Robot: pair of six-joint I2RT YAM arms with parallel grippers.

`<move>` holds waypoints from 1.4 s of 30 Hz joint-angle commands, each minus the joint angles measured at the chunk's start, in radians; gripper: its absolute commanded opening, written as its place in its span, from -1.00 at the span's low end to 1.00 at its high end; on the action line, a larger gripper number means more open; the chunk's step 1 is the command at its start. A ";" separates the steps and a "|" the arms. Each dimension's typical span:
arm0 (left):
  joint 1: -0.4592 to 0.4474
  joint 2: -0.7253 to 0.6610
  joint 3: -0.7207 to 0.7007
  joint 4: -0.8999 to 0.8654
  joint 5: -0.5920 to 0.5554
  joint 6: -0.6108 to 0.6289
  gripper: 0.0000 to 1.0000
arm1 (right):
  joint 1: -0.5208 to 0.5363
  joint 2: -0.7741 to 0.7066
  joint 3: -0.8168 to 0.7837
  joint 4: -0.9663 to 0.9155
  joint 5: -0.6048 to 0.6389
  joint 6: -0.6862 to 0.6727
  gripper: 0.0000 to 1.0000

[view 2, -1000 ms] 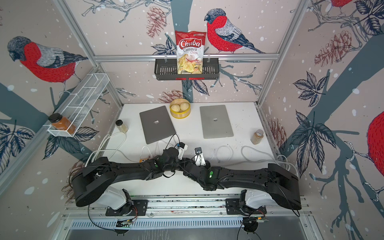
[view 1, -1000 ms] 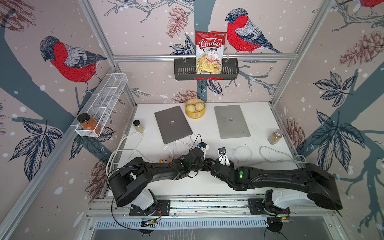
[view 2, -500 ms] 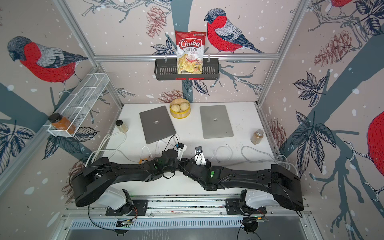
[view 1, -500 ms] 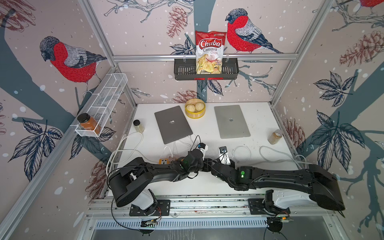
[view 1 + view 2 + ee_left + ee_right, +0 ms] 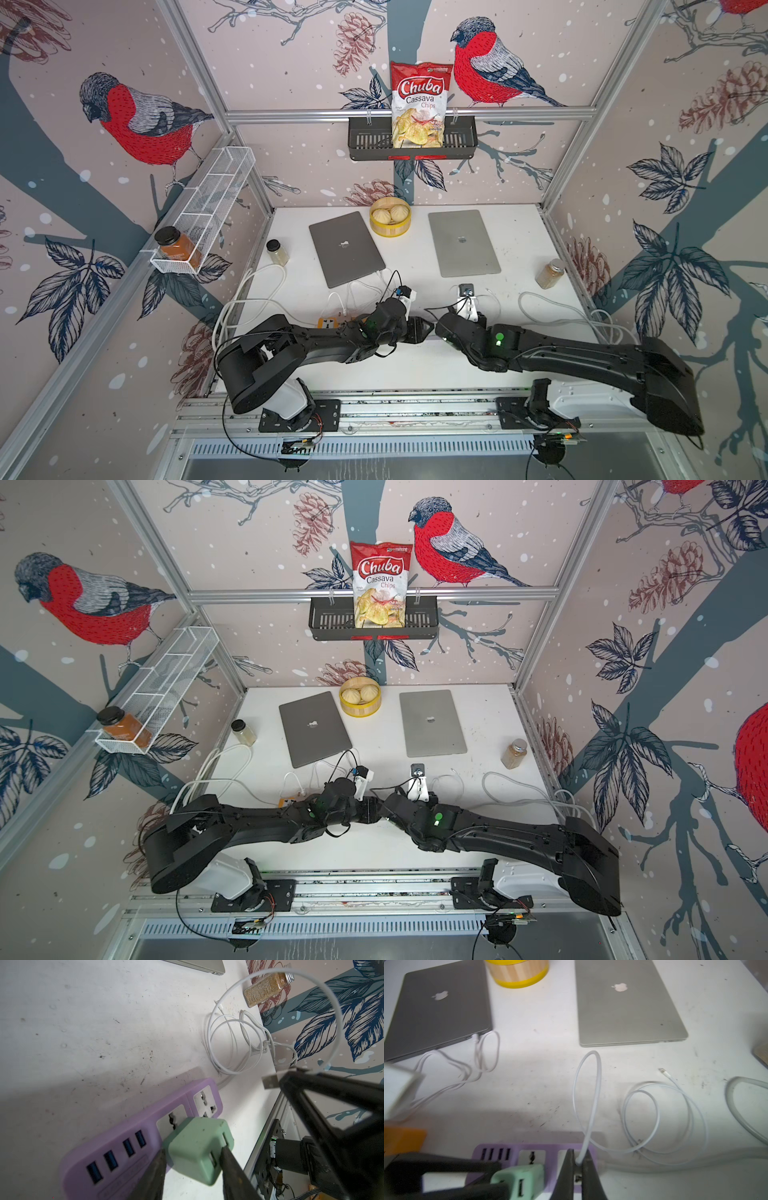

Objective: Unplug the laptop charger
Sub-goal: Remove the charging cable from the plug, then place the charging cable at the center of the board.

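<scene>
Left gripper (image 5: 193,1150): your jaws clamp the green charger (image 5: 199,1140), at the purple power strip (image 5: 116,1136).
Right gripper (image 5: 579,1153): your jaws pinch the white cable (image 5: 591,1095), metal plug exposed.

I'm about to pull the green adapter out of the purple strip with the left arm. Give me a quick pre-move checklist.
1. Left gripper clamped on green adapter, fingers on both its sides: ok.
2. Right gripper shut on white cable at its USB plug: ok.
3. USB plug out of the adapter, bare metal tip held apart from it: ok.
4. Adapter out of purple strip: it sits at a socket, not ok.
5. Prongs fully seated or partly out: cannot tell.
6. Cable's far tip lying loose near silver laptop, not plugged in: ok.
</scene>
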 commanded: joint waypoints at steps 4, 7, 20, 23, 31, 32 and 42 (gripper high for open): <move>-0.001 0.004 0.039 -0.142 -0.006 0.071 -0.08 | -0.215 -0.178 -0.118 0.040 -0.113 -0.121 -0.85; -0.002 0.001 0.064 -0.163 -0.006 0.093 -0.06 | -0.315 -0.289 -0.206 0.113 -0.193 -0.168 -0.82; -0.002 -0.097 0.091 -0.214 -0.013 0.125 -0.05 | -0.445 -0.233 -0.309 0.240 -0.294 -0.169 -0.63; -0.002 -0.126 0.089 -0.236 -0.026 0.131 -0.05 | -0.468 -0.201 -0.298 0.234 -0.316 -0.167 -0.52; -0.002 -0.149 0.071 -0.266 -0.072 0.135 -0.05 | -0.475 -0.214 -0.281 0.184 -0.313 -0.144 0.06; -0.002 -0.150 0.065 -0.261 -0.075 0.133 -0.05 | -0.473 -0.219 -0.276 0.171 -0.307 -0.140 0.10; -0.002 -0.161 0.050 -0.269 -0.100 0.129 -0.05 | -0.381 -0.259 -0.196 0.030 -0.184 -0.081 0.44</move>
